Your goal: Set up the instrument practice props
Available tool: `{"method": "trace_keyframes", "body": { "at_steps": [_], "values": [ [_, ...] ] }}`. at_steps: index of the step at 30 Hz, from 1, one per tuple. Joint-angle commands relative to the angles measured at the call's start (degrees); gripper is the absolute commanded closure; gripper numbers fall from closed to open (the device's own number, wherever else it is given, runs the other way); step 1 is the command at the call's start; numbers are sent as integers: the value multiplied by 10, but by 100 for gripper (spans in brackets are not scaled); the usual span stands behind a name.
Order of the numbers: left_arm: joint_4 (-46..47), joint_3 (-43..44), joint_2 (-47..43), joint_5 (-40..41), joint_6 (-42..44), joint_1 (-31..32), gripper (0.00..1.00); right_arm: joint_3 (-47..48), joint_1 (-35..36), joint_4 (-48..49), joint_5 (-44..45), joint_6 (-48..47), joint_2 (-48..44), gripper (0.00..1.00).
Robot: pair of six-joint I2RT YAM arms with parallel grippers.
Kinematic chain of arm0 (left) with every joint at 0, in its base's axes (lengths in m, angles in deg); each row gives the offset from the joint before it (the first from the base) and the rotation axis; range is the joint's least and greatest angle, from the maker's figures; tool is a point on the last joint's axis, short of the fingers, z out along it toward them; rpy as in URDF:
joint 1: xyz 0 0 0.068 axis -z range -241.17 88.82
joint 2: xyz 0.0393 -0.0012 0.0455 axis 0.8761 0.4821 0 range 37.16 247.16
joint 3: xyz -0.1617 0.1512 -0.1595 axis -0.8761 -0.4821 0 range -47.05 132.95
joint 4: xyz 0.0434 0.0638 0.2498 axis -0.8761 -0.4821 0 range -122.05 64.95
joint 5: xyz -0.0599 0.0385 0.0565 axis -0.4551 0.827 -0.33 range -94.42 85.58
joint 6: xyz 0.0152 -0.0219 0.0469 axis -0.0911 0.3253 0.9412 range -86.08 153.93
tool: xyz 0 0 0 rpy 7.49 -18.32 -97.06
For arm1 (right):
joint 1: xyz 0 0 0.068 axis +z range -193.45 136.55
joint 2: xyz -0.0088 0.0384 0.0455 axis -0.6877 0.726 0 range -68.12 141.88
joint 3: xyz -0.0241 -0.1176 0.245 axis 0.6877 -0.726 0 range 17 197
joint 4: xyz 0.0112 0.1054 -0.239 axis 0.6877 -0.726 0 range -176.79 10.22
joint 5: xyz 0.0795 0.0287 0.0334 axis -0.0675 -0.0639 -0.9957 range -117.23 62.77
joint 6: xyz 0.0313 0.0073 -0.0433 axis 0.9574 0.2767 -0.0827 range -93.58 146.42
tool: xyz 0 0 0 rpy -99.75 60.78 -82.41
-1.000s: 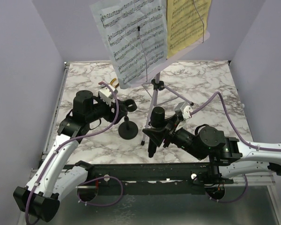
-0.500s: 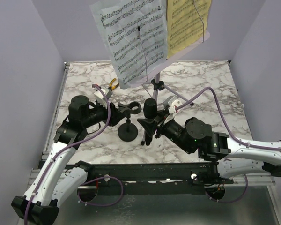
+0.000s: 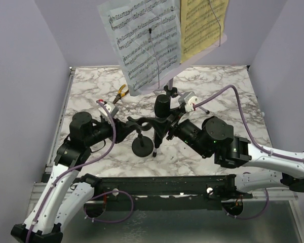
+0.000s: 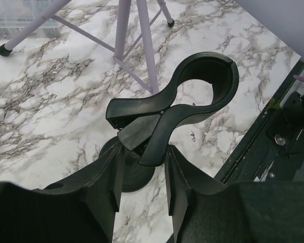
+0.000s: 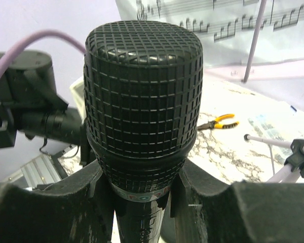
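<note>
**Two robot arms at a marble tabletop: one holds a microphone, the other grips its small stand**

A white marble tabletop (image 3: 228, 91) with grey veins fills the scene, with pale lilac walls around it. At the back stands a lilac music stand (image 3: 195, 59) on a thin tripod. It carries a white sheet-music page (image 3: 142, 40) on the left and a yellow page (image 3: 202, 23) on the right.

The left arm (image 3: 61, 177) and right arm (image 3: 263, 154) reach in from the near edge and meet in front of the tripod.

A clear plastic box (image 4: 15, 17) sits behind a tripod foot. It is only partly in view, and what it holds cannot be made out.

The right tool (image 5: 142, 187) is pinched around the body of the black microphone (image 5: 142, 86), just under its gridded head. The microphone is held nearly upright, just right of the short black mic stand (image 3: 142, 147).

The stand's round base rests on the tabletop, near the front edge. The left tool (image 4: 144, 174) has its fingers closed on the tail levers of the stand's clip (image 4: 167, 106). Marble shows through the clip's ring.

Yellow-handled pliers (image 3: 121, 92) lie at the back left, partly under the white page.
</note>
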Motion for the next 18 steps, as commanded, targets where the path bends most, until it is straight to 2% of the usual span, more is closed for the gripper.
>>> {"method": "trace_keyframes", "body": {
  "at_steps": [1, 2, 5, 8, 14, 16, 18],
  "values": [
    [-1, -15, -61, -36, 14, -1, 84, 51, -10, -15, -33, -28, 18, 100],
    [-1, -17, -65, -44, 8, 0, 85, 58, -12, -16, -37, -28, 24, 100],
    [-5, -11, -69, -50, -10, -1, 98, 82, -20, -19, -53, -51, 42, 100],
    [-13, -2, -74, -50, -15, -1, 100, 99, -30, -23, -66, -56, 60, 100],
    [-42, 0, -81, -63, -1, -1, 100, 105, -51, -24, -97, -43, 74, 100],
    [-49, 1, -79, -56, -2, -1, 96, 107, -55, -28, -103, -39, 77, 100],
    [-56, 6, -75, -40, -14, -1, 85, 108, -56, -33, -106, -37, 78, 100]
  ]
}}
